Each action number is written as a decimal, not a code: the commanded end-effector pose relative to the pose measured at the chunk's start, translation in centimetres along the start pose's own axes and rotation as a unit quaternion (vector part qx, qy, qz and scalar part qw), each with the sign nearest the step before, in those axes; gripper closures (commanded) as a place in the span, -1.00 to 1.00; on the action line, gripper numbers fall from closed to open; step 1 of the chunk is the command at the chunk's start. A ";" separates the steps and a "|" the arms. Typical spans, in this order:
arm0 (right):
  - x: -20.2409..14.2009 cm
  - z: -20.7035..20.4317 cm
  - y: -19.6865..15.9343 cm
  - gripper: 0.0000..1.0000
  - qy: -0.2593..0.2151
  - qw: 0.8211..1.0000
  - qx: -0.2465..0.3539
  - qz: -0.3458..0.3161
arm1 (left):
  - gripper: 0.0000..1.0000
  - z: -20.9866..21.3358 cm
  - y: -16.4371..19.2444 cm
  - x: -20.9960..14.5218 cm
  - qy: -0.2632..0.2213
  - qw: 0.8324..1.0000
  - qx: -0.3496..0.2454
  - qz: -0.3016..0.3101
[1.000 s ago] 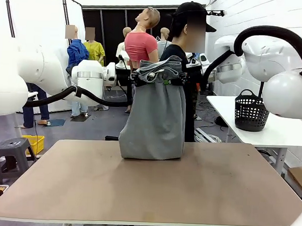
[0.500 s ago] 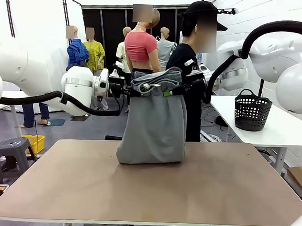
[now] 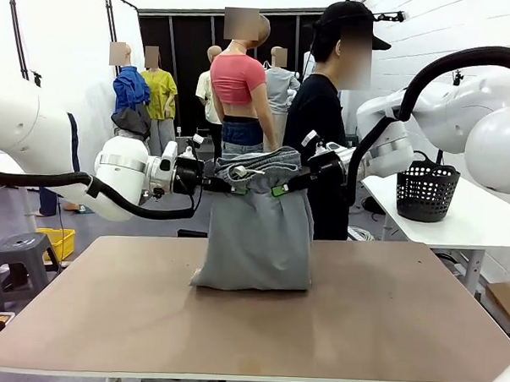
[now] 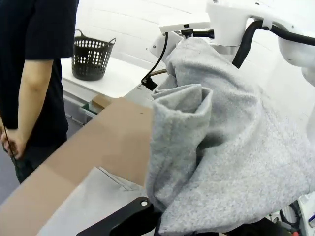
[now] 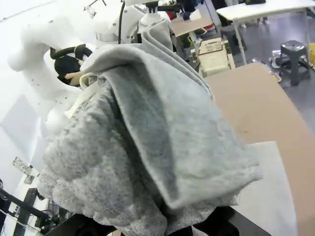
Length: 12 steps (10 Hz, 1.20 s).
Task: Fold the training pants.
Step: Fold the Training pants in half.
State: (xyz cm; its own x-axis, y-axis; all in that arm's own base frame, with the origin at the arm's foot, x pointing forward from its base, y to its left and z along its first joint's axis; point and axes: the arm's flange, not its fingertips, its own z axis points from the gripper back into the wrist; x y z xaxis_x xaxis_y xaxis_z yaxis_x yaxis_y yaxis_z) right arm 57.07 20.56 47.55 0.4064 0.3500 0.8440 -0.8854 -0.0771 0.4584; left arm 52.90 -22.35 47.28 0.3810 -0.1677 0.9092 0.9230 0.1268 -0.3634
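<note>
No readable brand, label or lettering anywhere.

Light grey training pants (image 3: 257, 229) held up above the middle of a brown surface (image 3: 376, 323), waistband bunched at the top, lower end resting in a soft fold on the board. Left pincer (image 3: 226, 185) clamped shut on the waistband's left side, right pincer (image 3: 291, 182) clamped shut on its right side, the two level with each other and close together, cloth heaped between and over them. White drawstring end dangling by the left grip.

From the left wrist, grey fleece (image 4: 221, 162) piled over the fingers, tips buried, black finger base (image 4: 128, 221) just showing at the bottom edge. From the right wrist, folded grey fabric (image 5: 157, 142) likewise covering the fingers; green pads hidden, probably pressed inside the folds.

Person in a black shirt (image 3: 321, 126) standing behind and a little to the right of the pants at the far edge, legs cut off from view by the table. Black mesh basket (image 3: 424, 188) on a white side table to the right, well apart from the pants. Grey stool (image 3: 19, 261) on the floor at left, partly cut off by the surface's edge.
</note>
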 end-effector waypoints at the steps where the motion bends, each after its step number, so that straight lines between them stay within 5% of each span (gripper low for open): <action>1: 2.7 1.6 1.3 1.00 0.033 0.998 -0.035 0.045 | 1.00 2.1 -1.3 3.5 -0.015 0.999 0.023 -0.037; 2: 0.0 0.0 0.0 1.00 0.000 1.000 0.000 0.000 | 1.00 0.0 0.0 0.0 0.000 1.000 0.000 0.000; 6: 0.5 0.0 0.1 1.00 0.008 1.000 -0.003 0.005 | 1.00 -0.1 -0.2 0.0 0.001 1.000 0.001 0.001; 9: -4.3 -1.1 -2.2 1.00 -0.001 0.991 0.023 -0.130 | 1.00 0.6 2.3 -3.6 0.015 0.988 0.001 0.152; 12: -8.3 -1.7 -5.0 1.00 -0.009 0.974 0.026 -0.224 | 1.00 0.6 5.8 -5.8 0.047 0.958 -0.007 0.282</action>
State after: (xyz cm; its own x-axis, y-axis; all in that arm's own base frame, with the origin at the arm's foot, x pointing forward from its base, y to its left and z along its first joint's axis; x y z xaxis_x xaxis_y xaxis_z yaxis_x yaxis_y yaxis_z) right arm 57.18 20.87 37.98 0.7084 0.3518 0.6119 -0.6549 0.0043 0.7557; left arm 53.79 -21.73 38.84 0.7771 -0.1483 0.6117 0.6293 0.1954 -0.7522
